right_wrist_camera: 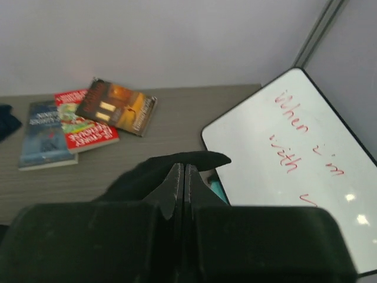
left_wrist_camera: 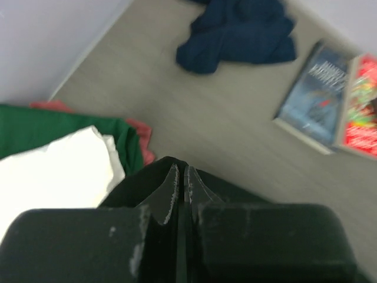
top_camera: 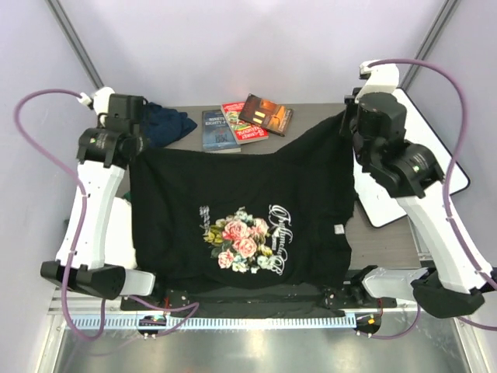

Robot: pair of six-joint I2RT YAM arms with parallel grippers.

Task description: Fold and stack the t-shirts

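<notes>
Both arms hold the black rose-print t-shirt (top_camera: 241, 210) spread flat across the middle of the overhead frame. The left gripper (top_camera: 137, 151) is clamped on its upper left corner and the right gripper (top_camera: 349, 123) on its upper right, each pair of jaws pinched tight on black cloth. By this showing the shirt's folding has not begun, and the navy t-shirt (top_camera: 167, 124) lies crumpled at upper left, also unfolded. Only the left wrist view shows the work that looks done: a folded white t-shirt (left_wrist_camera: 53, 171) on top of a green t-shirt (left_wrist_camera: 53, 127) at the frame's left, with red cloth (left_wrist_camera: 141, 132) beneath. Only the right wrist view shows red handwriting on the whiteboard (right_wrist_camera: 294, 165), right of the books (right_wrist_camera: 76, 118).
</notes>
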